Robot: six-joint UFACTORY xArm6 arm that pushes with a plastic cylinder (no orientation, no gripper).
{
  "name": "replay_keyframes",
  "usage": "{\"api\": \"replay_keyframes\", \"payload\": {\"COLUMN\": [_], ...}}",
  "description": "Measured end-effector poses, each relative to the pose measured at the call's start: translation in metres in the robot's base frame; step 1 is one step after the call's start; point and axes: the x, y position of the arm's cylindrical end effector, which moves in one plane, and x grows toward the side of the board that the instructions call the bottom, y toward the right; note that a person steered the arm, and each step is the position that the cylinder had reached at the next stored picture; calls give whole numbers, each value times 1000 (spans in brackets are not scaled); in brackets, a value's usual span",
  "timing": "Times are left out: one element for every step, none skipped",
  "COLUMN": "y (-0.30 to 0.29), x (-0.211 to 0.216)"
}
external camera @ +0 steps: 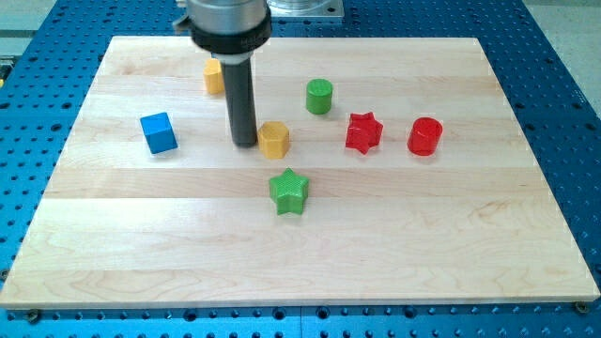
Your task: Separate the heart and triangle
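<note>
My tip [246, 144] rests on the wooden board [300, 253], just left of a yellow block [274, 139] and touching it or nearly so. That block is a hexagon. A second yellow block [214, 77] lies toward the view's top, partly hidden behind the rod, and its shape cannot be made out. The two yellow blocks are well apart, with the rod between them.
A blue cube [159, 132] lies left of the tip. A green star [289, 192] lies below the near yellow block. A green cylinder [319, 96], a red star [363, 132] and a red cylinder [424, 136] lie to the right.
</note>
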Motion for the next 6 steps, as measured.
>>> {"api": "replay_keyframes", "payload": {"y": [28, 39, -40, -88, -108, -38], "x": [8, -23, -36, -110, -160, -165]}}
